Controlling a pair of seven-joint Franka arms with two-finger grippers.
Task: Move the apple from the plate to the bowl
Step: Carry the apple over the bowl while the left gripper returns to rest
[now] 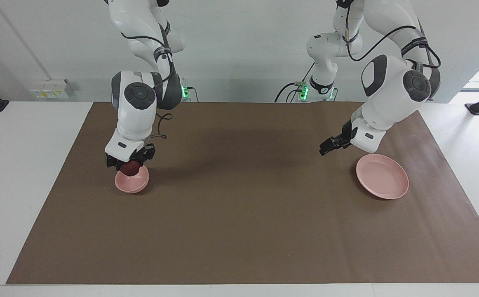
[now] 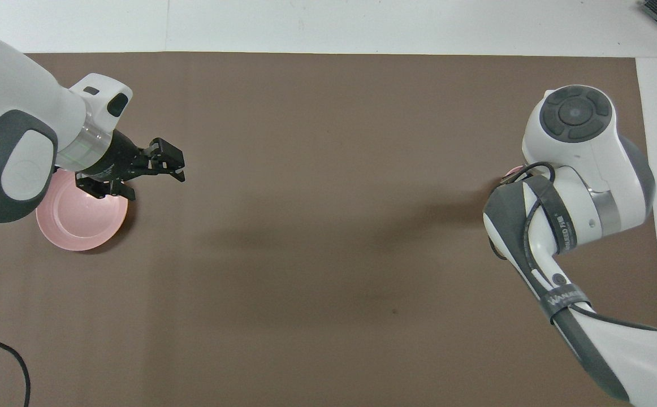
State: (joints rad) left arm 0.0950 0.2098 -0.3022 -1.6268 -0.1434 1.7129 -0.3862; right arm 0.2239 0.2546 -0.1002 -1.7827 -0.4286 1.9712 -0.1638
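The dark red apple (image 1: 131, 168) is between the fingers of my right gripper (image 1: 130, 164), which is shut on it and holds it over the small deep pink bowl (image 1: 131, 182) at the right arm's end of the table, the apple's underside several centimetres above the rim. In the overhead view the right arm hides the gripper and apple, and only a sliver of the bowl (image 2: 513, 172) shows. The wide pink plate (image 1: 382, 176) lies bare at the left arm's end and also shows in the overhead view (image 2: 78, 219). My left gripper (image 1: 326, 148) hangs open and empty beside the plate, above the mat (image 2: 156, 183).
A brown mat (image 1: 239, 214) covers most of the white table. A black cable (image 2: 6, 353) hangs from the left arm.
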